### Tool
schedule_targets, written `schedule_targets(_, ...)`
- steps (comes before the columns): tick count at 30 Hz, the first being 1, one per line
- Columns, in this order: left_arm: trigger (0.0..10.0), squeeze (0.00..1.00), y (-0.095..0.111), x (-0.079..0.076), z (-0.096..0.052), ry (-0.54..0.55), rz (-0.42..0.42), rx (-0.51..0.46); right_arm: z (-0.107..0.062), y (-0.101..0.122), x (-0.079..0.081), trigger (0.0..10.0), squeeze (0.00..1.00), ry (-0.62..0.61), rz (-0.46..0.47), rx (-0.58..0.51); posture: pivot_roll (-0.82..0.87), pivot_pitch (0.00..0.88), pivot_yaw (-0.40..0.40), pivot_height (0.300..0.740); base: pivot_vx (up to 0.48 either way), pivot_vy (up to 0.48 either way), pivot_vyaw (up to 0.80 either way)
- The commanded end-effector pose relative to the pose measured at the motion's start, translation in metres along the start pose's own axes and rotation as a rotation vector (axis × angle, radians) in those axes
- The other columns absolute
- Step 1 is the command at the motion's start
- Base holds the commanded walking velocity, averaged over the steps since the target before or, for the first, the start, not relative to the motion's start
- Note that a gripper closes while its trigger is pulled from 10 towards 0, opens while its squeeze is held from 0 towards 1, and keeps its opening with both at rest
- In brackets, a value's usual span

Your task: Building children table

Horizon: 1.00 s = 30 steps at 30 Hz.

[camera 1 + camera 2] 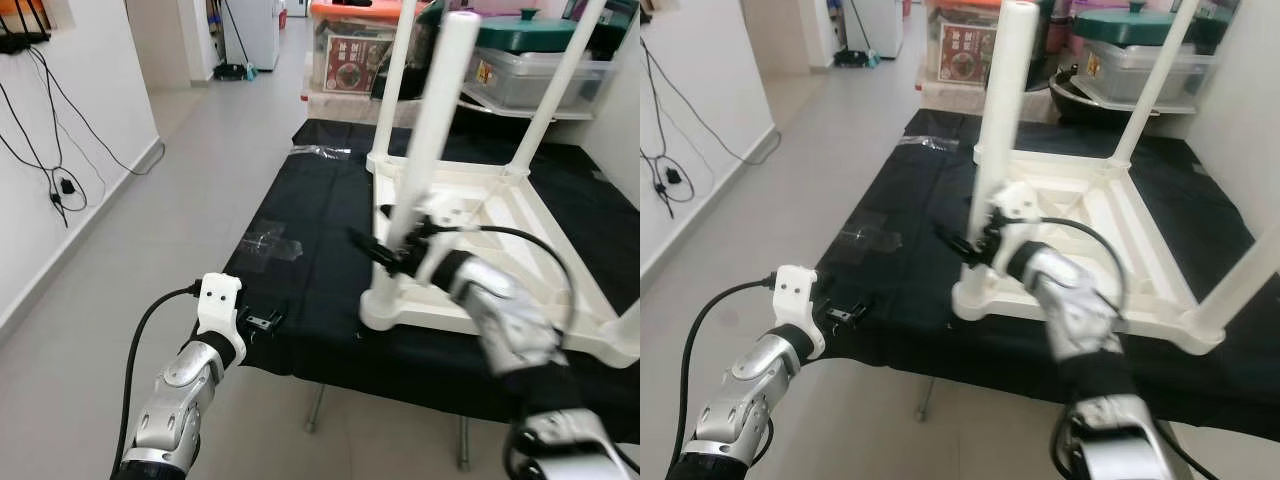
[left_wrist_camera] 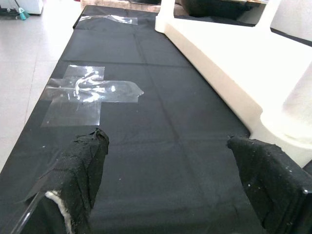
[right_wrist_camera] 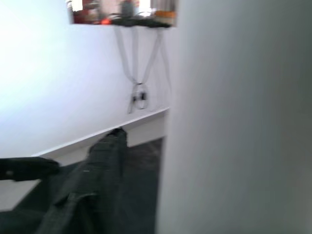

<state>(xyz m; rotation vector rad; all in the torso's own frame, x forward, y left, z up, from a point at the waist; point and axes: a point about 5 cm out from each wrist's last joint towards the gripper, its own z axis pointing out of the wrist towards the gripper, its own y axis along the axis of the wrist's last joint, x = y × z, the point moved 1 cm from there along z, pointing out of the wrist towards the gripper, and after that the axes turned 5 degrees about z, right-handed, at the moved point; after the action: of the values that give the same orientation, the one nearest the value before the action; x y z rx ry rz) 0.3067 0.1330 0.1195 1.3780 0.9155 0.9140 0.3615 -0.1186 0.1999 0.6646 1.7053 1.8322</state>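
A white plastic children's table (image 1: 480, 322) lies upside down on a work table covered in black cloth (image 1: 320, 200). Its legs point up, and the nearest leg (image 1: 432, 130) rises at the near left corner. My right gripper (image 1: 372, 252) is around that leg low down. It is open, its black fingers (image 3: 92, 180) point left past the leg, and the leg is between them. My left gripper (image 1: 262, 322) hovers open over the cloth's front left edge. Its two fingers (image 2: 83, 165) are spread wide and empty.
Clear tape patches (image 2: 87, 92) are stuck on the cloth left of the white table. Storage boxes (image 1: 350, 50) and a green pot (image 1: 525, 30) stand on shelves behind it. Tiled floor (image 1: 180, 180) runs along the left, beside a white wall with hanging cables (image 1: 60, 185).
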Motion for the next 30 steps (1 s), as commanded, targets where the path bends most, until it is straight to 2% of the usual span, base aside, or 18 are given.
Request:
schedule_targets(1, 10.0, 0.0, -0.001, 0.002, -0.002, 0.011, 0.004, 0.005, 0.008, -0.014, 0.014, 3.6, 0.0, 0.083, 0.011, 0.053, 0.12, 0.0, -0.094, 0.74, 0.0, 0.0, 0.0)
schedule_targets(2, 10.0, 0.0, -0.002, 0.004, -0.005, 0.02, 0.004, 0.008, 0.011, -0.019, 0.011, 0.0, 0.0, 0.05, 0.009, 0.073, 0.13, 0.0, -0.102, 0.74, 0.0, 0.0, 0.0)
schedule_targets(3, 10.0, 0.0, -0.004, 0.005, -0.007, 0.026, 0.004, 0.012, 0.012, -0.024, 0.002, 0.0, 0.0, -0.059, 0.02, 0.105, 0.13, 0.0, -0.101, 0.74, 0.0, 0.0, 0.0)
schedule_targets(4, 10.0, 0.0, -0.004, 0.005, -0.007, 0.026, 0.004, 0.012, 0.012, -0.024, 0.002, 0.0, 0.0, -0.059, 0.02, 0.105, 0.13, 0.0, -0.101, 0.74, 0.0, 0.0, 0.0)
schedule_targets(6, 10.0, 0.0, -0.007, 0.004, -0.011, 0.029, 0.005, 0.021, 0.0, -0.044, -0.035, 0.0, 0.0, -0.496, 0.043, 0.244, 0.13, 0.0, -0.101, 0.74, 0.0, 0.0, 0.0)
schedule_targets(7, 10.0, 0.0, -0.007, 0.003, -0.011, 0.029, 0.003, 0.023, -0.021, -0.051, -0.057, 0.0, 0.0, -0.797, 0.059, 0.265, 0.12, 0.0, -0.097, 0.74, 0.0, 0.0, 0.0)
schedule_targets(8, 10.0, 0.0, -0.007, 0.003, -0.011, 0.029, 0.003, 0.023, -0.021, -0.051, -0.057, 0.0, 0.0, -0.797, 0.059, 0.265, 0.12, 0.0, -0.097, 0.74, 0.0, 0.0, 0.0)
schedule_targets(10, 10.0, 0.0, -0.007, 0.002, -0.01, 0.027, -0.002, 0.022, -0.062, -0.064, -0.073, 0.0, 0.0, -1.166, 0.087, 0.259, 0.12, 0.0, -0.091, 0.74, 0.0, 0.0, 0.0)
schedule_targets(12, 10.0, 0.0, -0.007, 0.001, -0.009, 0.024, -0.004, 0.023, -0.077, -0.076, -0.063, 0.0, 0.0, -1.268, 0.114, 0.258, 0.11, 0.0, -0.083, 0.74, 0.0, 0.0, 0.0)
schedule_targets(14, 10.0, 0.0, -0.007, 0.0, -0.009, 0.01, -0.006, 0.026, -0.069, -0.084, -0.039, 0.0, 0.0, -1.21, 0.139, 0.271, 0.1, 0.0, -0.073, 0.74, 0.0, 0.0, 0.0)
schedule_targets(15, 10.0, 0.0, -0.008, 0.0, -0.008, 0.007, -0.003, 0.029, -0.06, -0.083, -0.028, 7.3, 0.0, -1.147, 0.137, 0.267, 0.09, 0.0, -0.07, 0.74, 0.0, 0.0, 0.0)
schedule_targets(16, 10.0, 0.0, -0.008, -0.001, -0.008, 0.005, -0.001, 0.031, -0.054, -0.082, -0.021, 7.3, 0.0, -1.105, 0.134, 0.262, 0.09, 0.0, -0.07, 0.74, 0.0, 0.0, 0.0)
schedule_targets(17, 10.0, 0.0, -0.008, 0.0, -0.007, 0.005, 0.0, 0.03, -0.043, -0.078, -0.012, 10.0, 0.0, -1.029, 0.132, 0.236, 0.09, 0.0, -0.067, 0.74, 0.0, 0.0, 0.0)
schedule_targets(19, 10.0, 0.0, -0.007, 0.0, -0.006, 0.005, -0.001, 0.028, -0.031, -0.07, -0.004, 10.0, 0.0, -0.942, 0.129, 0.191, 0.09, 0.0, -0.067, 0.74, 0.0, 0.0, 0.0)
schedule_targets(20, 10.0, 0.0, -0.007, -0.001, -0.005, 0.004, -0.002, 0.027, -0.023, -0.06, 0.0, 10.0, 1.0, -0.897, 0.125, 0.132, 0.08, 0.0, -0.065, 0.74, 0.0, 0.0, 0.0)
schedule_targets(25, 10.0, 0.0, -0.008, -0.002, -0.005, 0.0, -0.005, 0.027, -0.005, -0.028, 0.001, 10.0, 1.0, -0.75, 0.127, 0.003, 0.08, 0.0, -0.067, 0.74, 0.0, 0.0, 0.0)
schedule_targets(26, 10.0, 0.0, -0.008, -0.001, -0.005, 0.001, -0.006, 0.026, -0.002, -0.017, 0.0, 10.0, 0.0, -0.666, 0.143, -0.039, 0.08, 0.0, -0.07, 0.74, 0.0, 0.0, 0.0)
schedule_targets(30, 10.0, 0.0, -0.008, 0.001, -0.005, 0.004, -0.005, 0.024, -0.007, 0.014, -0.007, 10.0, 0.0, -0.462, 0.094, -0.127, 0.09, 0.0, -0.084, 0.74, 0.0, 0.0, 0.0)
